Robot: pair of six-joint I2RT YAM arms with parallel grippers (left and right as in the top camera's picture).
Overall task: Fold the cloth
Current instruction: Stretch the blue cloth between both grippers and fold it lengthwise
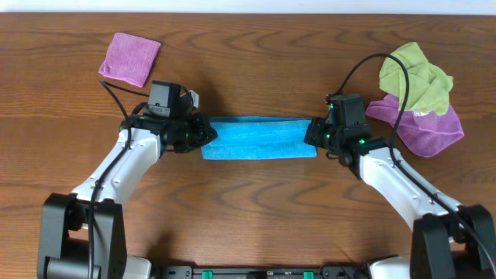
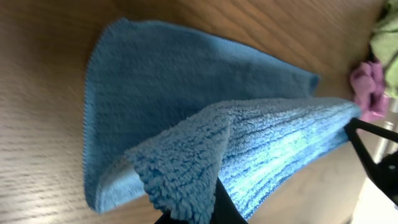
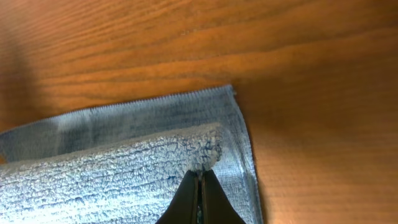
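A blue cloth [image 1: 260, 138] lies as a long folded strip in the middle of the table between my two arms. My left gripper [image 1: 203, 133] is shut on the strip's left end; in the left wrist view the upper layer [image 2: 261, 149] is lifted over the lower layer [image 2: 161, 81]. My right gripper [image 1: 314, 133] is shut on the right end; in the right wrist view its fingers [image 3: 199, 177] pinch the corner of the upper layer [image 3: 124, 171] just above the lower layer [image 3: 149, 115].
A folded purple cloth [image 1: 129, 58] lies at the back left. A green cloth [image 1: 415, 74] and a purple cloth [image 1: 426, 128] lie crumpled at the back right, close to my right arm.
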